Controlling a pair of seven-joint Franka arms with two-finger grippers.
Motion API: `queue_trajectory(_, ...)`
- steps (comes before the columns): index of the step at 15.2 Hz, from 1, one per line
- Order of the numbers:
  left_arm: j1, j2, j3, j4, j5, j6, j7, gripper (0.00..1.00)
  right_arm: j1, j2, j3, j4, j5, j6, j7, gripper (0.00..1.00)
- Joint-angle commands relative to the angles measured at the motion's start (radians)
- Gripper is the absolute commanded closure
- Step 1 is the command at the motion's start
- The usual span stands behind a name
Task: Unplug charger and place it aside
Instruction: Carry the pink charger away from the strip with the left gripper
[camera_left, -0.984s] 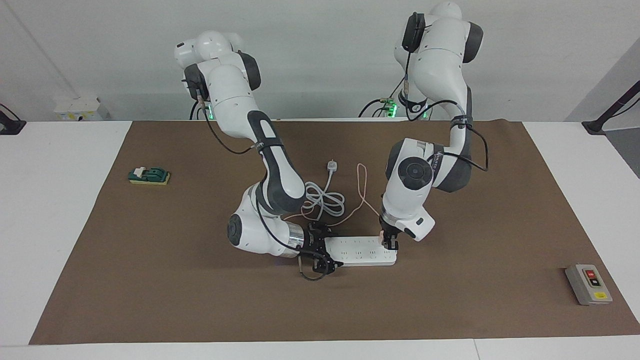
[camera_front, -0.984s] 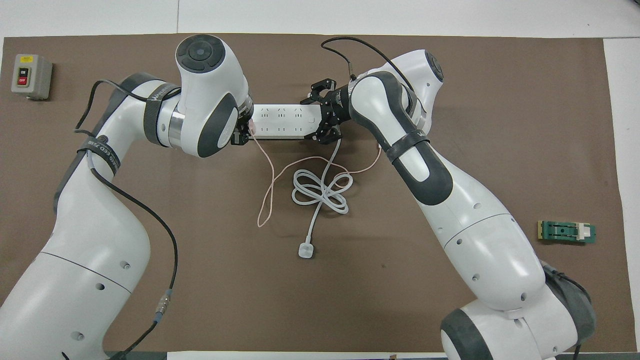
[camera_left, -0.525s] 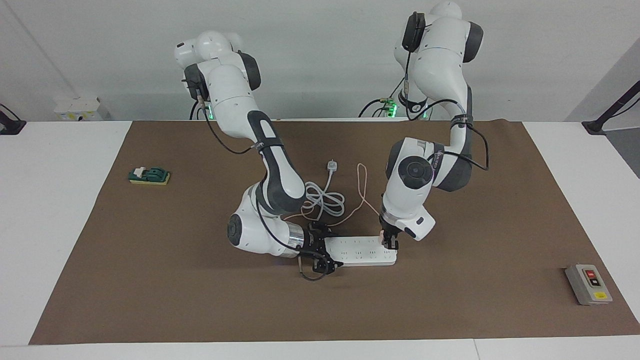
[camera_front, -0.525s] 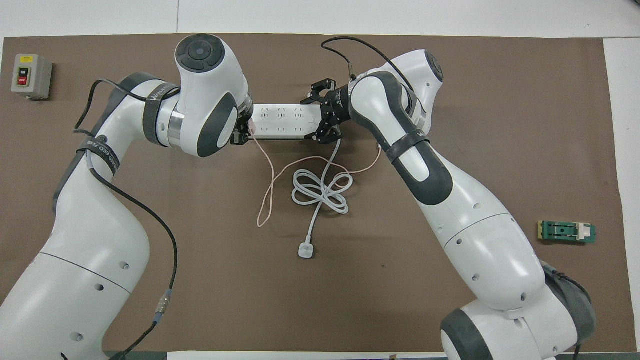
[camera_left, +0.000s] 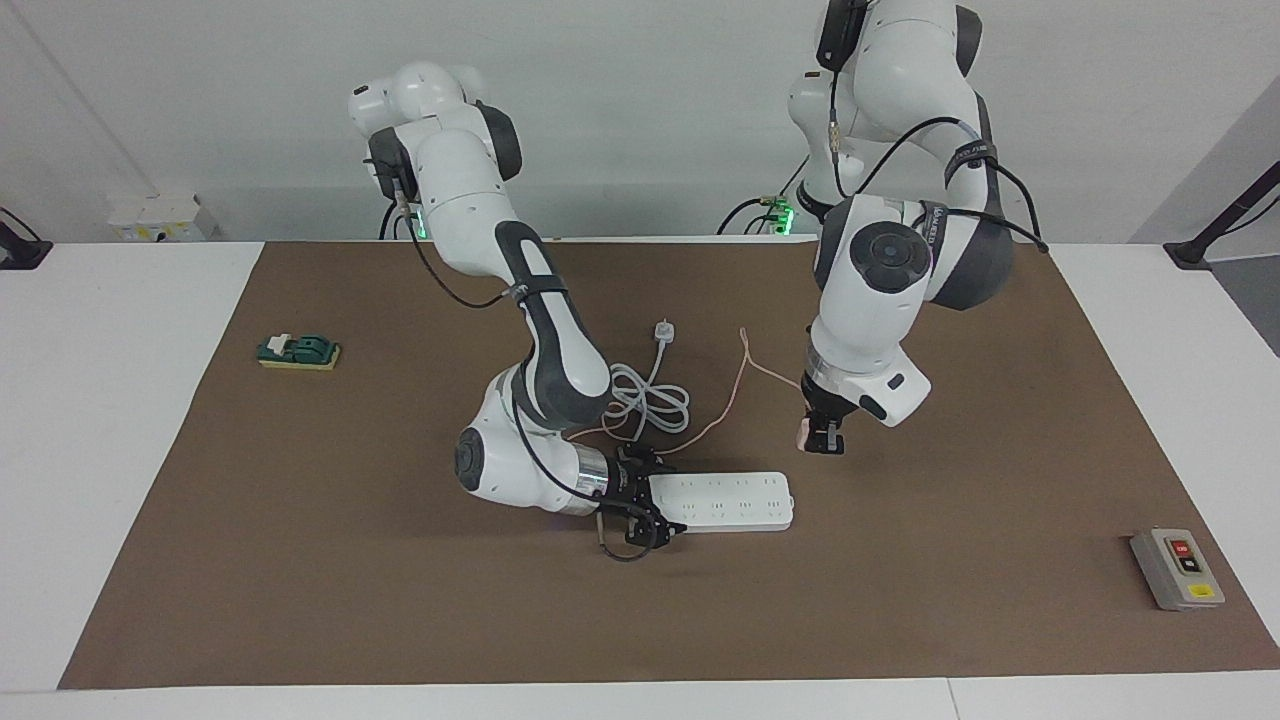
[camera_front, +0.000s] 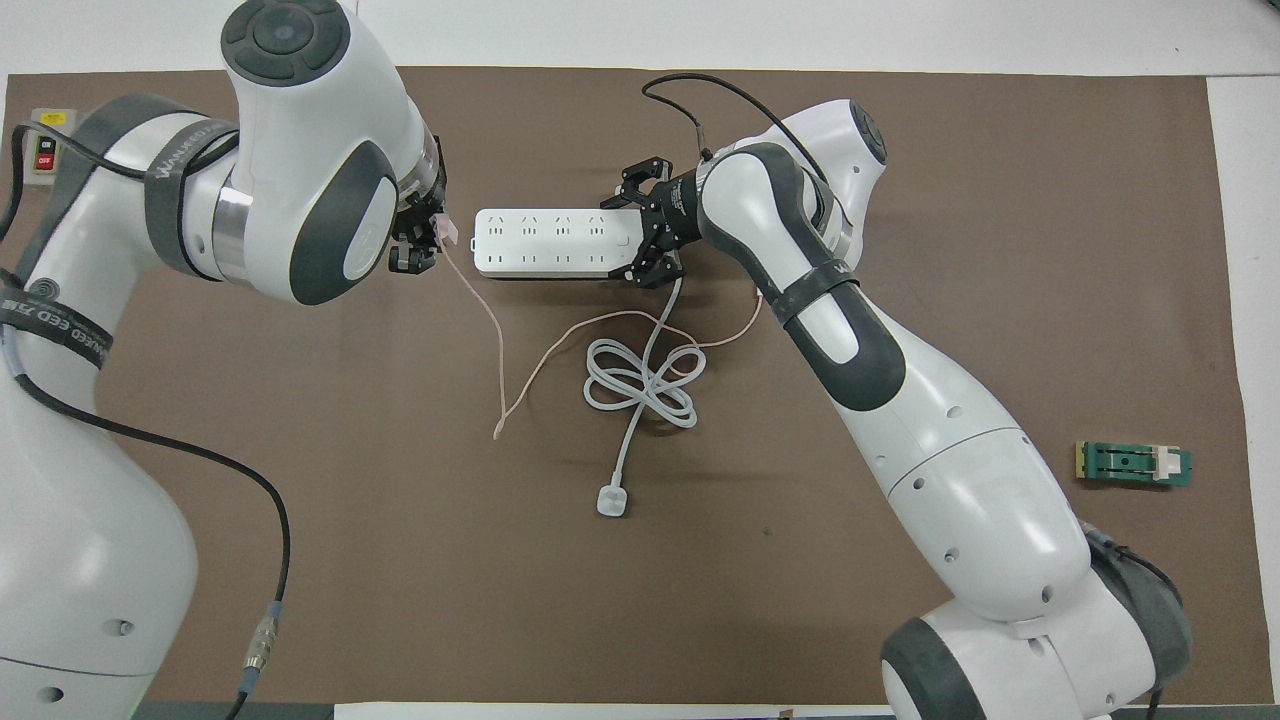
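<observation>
Charger (camera_left: 803, 432) sits clamped in my left gripper (camera_left: 822, 440), whose fingers are closed tight on the small pink cube, raised clear of the strip (camera_left: 725, 500) and over bare mat (camera_left: 950, 600) toward the left arm's end of the table. Its pink cable (camera_front: 490, 330) trails down from the cube and lies looped on the mat near the coiled white cord (camera_front: 640, 385). My right gripper (camera_left: 640, 510) brackets the strip's end at the right arm's side, fingers spread to either side of it; I judge it is bracing the strip. The unplug reads as done, so the step in hand is the set-down. I would carry the charger farther toward the left arm's end, well apart from the strip, lower until the cube rests on the mat, then release. I would move slowly so the trailing cable does not snag the cord or drag the strip.
</observation>
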Motion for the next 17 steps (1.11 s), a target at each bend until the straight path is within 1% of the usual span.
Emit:
queue_trajectory(1, 0.006, -0.035, 0.001, 0.013, 0.016, -0.035, 0.168, 1.00, 0.016, 0.015, 0.004, -0.008, 0.030, 0.086, -0.060, 0.76)
queue_trajectory(2, 0.012, -0.058, 0.002, 0.011, 0.015, -0.035, 0.242, 1.00, 0.016, 0.015, 0.004, -0.008, 0.030, 0.086, -0.058, 0.75)
queue_trajectory(3, 0.038, -0.075, 0.001, 0.005, 0.013, -0.038, 0.334, 1.00, 0.017, 0.015, 0.004, -0.008, 0.030, 0.086, -0.058, 0.72)
queue_trajectory(4, 0.053, -0.084, -0.001, 0.005, 0.013, -0.052, 0.420, 1.00, 0.019, 0.015, 0.004, -0.008, 0.030, 0.087, -0.058, 0.56)
queue_trajectory(5, 0.064, -0.092, -0.001, 0.005, 0.013, -0.069, 0.515, 1.00, 0.024, 0.015, 0.004, -0.008, 0.027, 0.087, -0.057, 0.15)
queue_trajectory(6, 0.095, -0.097, -0.001, 0.007, 0.012, -0.073, 0.616, 1.00, 0.031, 0.015, 0.004, -0.008, 0.025, 0.087, -0.055, 0.00)
queue_trajectory(10, 0.196, -0.113, -0.003, 0.001, 0.002, -0.072, 0.978, 1.00, 0.028, 0.015, 0.004, -0.008, 0.024, 0.084, -0.054, 0.00)
queue_trajectory(12, 0.256, -0.130, -0.009, -0.044, -0.005, -0.070, 1.189, 1.00, 0.025, 0.015, 0.004, -0.008, 0.024, 0.081, -0.054, 0.00)
queue_trajectory(14, 0.291, -0.158, -0.004, -0.114, -0.059, -0.038, 1.369, 1.00, 0.024, 0.013, 0.004, -0.006, 0.024, 0.078, -0.051, 0.00)
queue_trajectory(17, 0.368, -0.163, -0.009, -0.148, -0.114, -0.044, 1.634, 1.00, 0.014, 0.004, 0.004, -0.005, 0.021, 0.060, -0.043, 0.00)
